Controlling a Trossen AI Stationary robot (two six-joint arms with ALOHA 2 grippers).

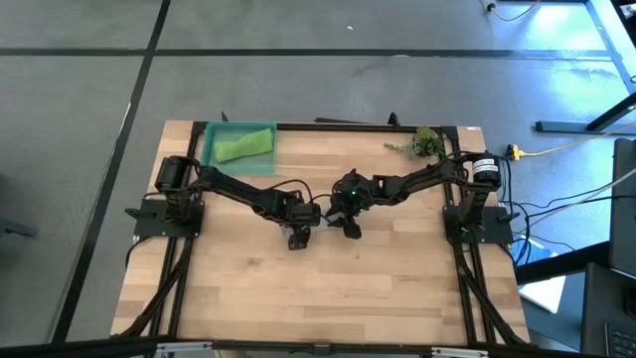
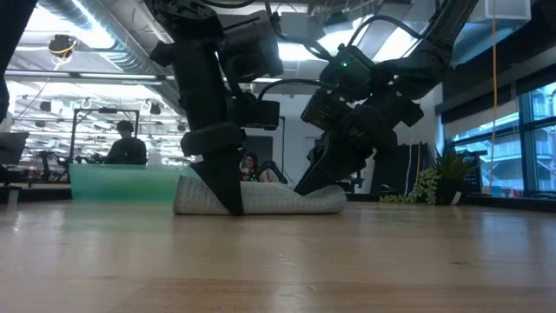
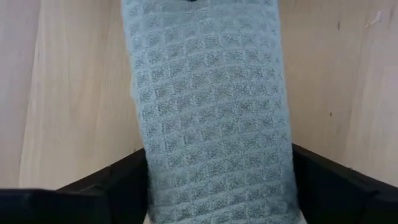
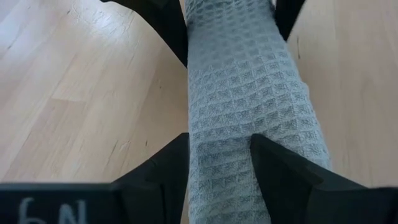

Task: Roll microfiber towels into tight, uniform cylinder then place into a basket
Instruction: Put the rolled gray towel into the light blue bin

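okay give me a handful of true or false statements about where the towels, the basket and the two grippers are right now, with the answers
1. The green towel lies in the basket. True.
2. The grey towel is spread out flat. False: it is rolled into a cylinder lying on the table.
3. Both grippers are at the grey towel. True: the left gripper straddles one end with a finger on each side, and the right gripper is part open at the other end.
4. The basket sits at the middle of the table. False: it is at the far left corner.
5. The plant sprig lies in the basket. False: it lies on the table near the far right corner.
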